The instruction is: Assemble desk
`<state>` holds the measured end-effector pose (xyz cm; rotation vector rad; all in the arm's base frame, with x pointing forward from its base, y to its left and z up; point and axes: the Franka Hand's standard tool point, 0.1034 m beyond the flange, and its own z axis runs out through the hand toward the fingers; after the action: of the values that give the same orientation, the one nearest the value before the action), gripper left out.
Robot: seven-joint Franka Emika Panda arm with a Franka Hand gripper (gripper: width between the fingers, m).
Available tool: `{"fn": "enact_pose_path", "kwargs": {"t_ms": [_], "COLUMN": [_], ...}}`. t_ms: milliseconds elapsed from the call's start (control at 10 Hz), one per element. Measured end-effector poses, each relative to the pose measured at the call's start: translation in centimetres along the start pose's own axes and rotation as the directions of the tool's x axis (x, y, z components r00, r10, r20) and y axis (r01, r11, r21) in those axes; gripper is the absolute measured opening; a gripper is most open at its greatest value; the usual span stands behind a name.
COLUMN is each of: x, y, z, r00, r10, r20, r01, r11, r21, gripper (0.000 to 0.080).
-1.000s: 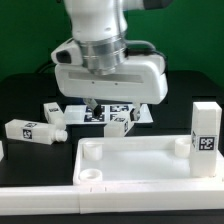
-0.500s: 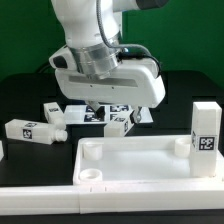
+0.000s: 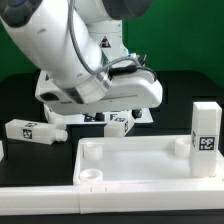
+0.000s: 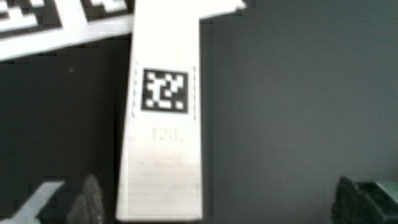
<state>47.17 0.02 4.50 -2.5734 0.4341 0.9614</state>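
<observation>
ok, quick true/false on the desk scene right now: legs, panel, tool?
1. A leg stands upright at the exterior view's right. True: the upright leg.
2. The tool is shut on a leg. False: the tool is open, with its fingers apart on either side of a lying leg.
3. The panel lies rim up. True: the panel.
4. All four legs sit in sockets. False: a loose leg lies on the table at the exterior view's left.
</observation>
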Motion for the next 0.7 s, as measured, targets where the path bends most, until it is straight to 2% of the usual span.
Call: {"fn": "enact_pose_path", "kwargs": {"t_ms": [100, 200, 400, 700], "x": [-0.4, 0.0, 0.1, 0.1], "y": [0.0, 0.3, 1.1, 1.0], "z": [0.3, 0.6, 1.2, 1.2], "r00": [0.996, 0.989, 0.973, 0.973], "r10": [0.0, 0.044, 0.137, 0.132], "r20": [0.088, 0.141, 0.187, 0.187], "r01": [-0.001, -0.046, -0.14, -0.135], "r11": [1.0, 0.999, 0.99, 0.991], "r21": [0.007, 0.011, 0.002, 0.002], "gripper": [0.0649, 0.0649, 0.0649, 0.0649]}}
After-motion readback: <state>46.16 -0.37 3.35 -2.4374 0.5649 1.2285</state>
